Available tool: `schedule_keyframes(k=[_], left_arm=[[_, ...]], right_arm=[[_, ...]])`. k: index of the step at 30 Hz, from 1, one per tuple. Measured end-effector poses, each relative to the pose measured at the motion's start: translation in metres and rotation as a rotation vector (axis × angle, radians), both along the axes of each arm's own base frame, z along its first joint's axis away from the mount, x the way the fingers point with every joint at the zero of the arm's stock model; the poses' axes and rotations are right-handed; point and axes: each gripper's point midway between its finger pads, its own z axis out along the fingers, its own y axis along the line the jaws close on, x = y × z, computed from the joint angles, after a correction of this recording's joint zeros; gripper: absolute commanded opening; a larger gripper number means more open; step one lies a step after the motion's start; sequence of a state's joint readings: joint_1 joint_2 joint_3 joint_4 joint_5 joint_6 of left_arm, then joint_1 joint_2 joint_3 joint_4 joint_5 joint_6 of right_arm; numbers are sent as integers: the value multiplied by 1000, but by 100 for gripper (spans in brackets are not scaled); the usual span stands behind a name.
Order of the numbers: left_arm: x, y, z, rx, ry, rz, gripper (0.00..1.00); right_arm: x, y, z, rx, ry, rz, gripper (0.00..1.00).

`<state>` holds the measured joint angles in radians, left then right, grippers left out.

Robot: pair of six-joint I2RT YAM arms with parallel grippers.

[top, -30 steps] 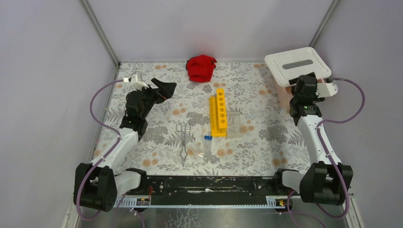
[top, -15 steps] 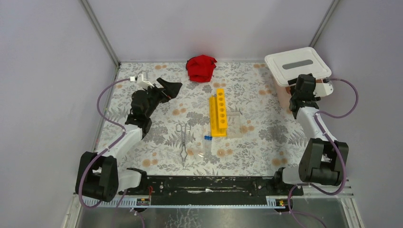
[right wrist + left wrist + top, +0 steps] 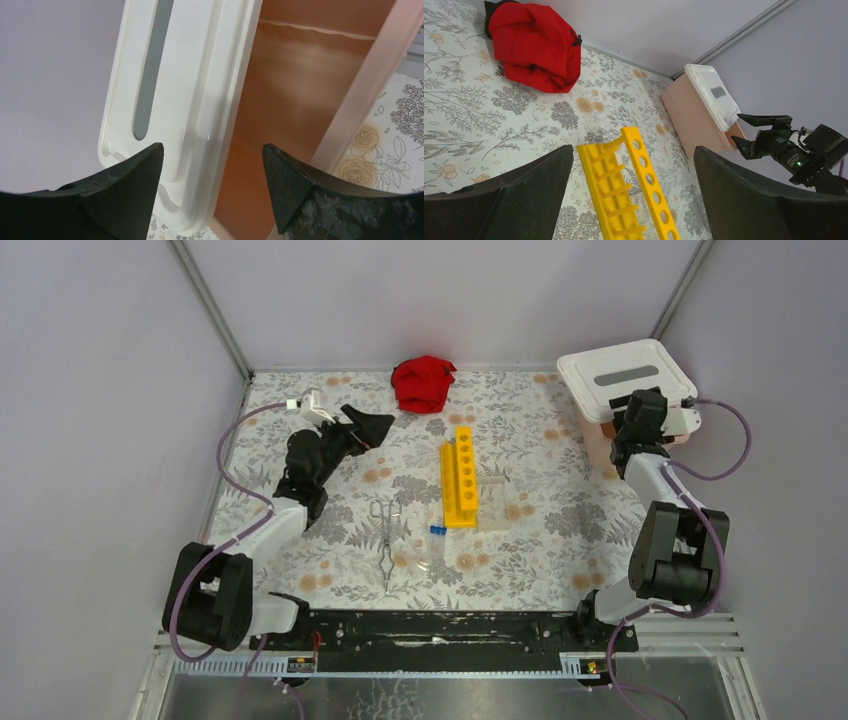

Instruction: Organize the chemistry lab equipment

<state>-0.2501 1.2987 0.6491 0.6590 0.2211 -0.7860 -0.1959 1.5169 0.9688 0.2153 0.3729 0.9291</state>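
Note:
The yellow test-tube rack [image 3: 460, 478] stands upright mid-table; it also shows in the left wrist view [image 3: 626, 187]. Small blue-capped tubes [image 3: 436, 533] lie just in front of it. Metal tongs [image 3: 385, 535] lie to the rack's left. The pinkish bin [image 3: 598, 445] with its white lid [image 3: 625, 377] stands at the back right. My left gripper [image 3: 372, 426] is open and empty, raised left of the rack. My right gripper [image 3: 632, 423] is open and empty, right at the bin's front, its jaws either side of the lid's edge [image 3: 210, 130].
A crumpled red cloth [image 3: 422, 382] lies at the back centre, also in the left wrist view [image 3: 536, 47]. Grey walls close in the floral table [image 3: 540, 540] on three sides.
My left gripper has moved right and slightly back, toward the rack. My right arm has reached further back toward the bin.

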Motion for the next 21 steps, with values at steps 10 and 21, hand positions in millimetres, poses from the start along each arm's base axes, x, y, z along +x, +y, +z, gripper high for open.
schedule_keyframes(k=[10,21], left_arm=[[4,-9,-3,-5,-8,-19,99],[6,-11,-7,-9,-4,-23,99]], right_arm=[[25,-8,-1,25,-34,-3,80],[46,-8,-8,63,-54,-1,80]])
